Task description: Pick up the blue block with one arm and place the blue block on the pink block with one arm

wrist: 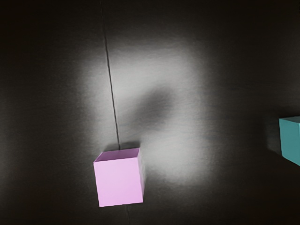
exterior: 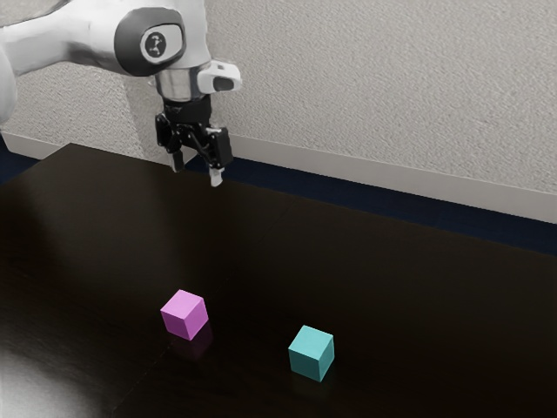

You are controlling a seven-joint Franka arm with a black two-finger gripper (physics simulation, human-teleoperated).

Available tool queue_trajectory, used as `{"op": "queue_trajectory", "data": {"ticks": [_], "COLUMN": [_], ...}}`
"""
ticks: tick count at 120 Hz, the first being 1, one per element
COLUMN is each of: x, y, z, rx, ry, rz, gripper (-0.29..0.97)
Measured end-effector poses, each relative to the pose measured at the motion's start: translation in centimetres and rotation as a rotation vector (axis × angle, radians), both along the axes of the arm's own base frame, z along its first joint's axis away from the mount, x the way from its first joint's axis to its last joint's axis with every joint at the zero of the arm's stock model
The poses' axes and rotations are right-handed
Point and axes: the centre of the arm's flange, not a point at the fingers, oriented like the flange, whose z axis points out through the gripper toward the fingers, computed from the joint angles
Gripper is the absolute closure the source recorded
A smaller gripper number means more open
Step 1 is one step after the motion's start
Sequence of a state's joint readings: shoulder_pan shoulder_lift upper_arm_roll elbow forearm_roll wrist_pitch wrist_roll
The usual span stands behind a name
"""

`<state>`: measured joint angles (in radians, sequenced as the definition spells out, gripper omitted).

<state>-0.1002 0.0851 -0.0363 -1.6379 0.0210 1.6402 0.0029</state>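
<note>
Hovering high above the table (exterior: 392, 279), we are holding our pincer (exterior: 197, 170) spread wide and empty. Nothing is done yet. The blue block (exterior: 312, 352) is sitting far below it, off to one side, apart from the pink block (exterior: 184, 313) — grasping, lifting and stacking are all still waiting.

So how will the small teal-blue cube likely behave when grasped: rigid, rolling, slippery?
The small teal-blue cube shows crisp edges and flat faces, so it probably stays rigid when squeezed. Resting flat on the dark table, it seems unlikely to roll; a push would likely slide it. Its smooth faces might slip under a light grip.
</note>
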Motion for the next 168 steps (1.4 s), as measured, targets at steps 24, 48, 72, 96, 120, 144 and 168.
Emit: {"op": "queue_trajectory", "data": {"ticks": [24, 48, 72, 96, 120, 144, 168], "x": [-0.1, -0.7, -2.5, -3.3, -3.2, -3.6, -3.7], "y": [-3.3, -8.3, -11.3, -12.8, -14.0, -15.8, -17.4], "z": [-4.4, -7.2, -9.9, -11.7, -14.1, -15.0, -18.2], "rx": [-0.043, -0.088, -0.099, -0.093, -0.096, -0.099, -0.090], "ry": [-0.040, -0.057, -0.045, -0.030, -0.018, -0.013, 0.028], "rz": [-0.047, -0.114, -0.136, -0.124, -0.098, -0.056, -0.027], "gripper": [0.00, 0.00, 0.00, 0.00, 0.00, 0.00, 0.00]}}
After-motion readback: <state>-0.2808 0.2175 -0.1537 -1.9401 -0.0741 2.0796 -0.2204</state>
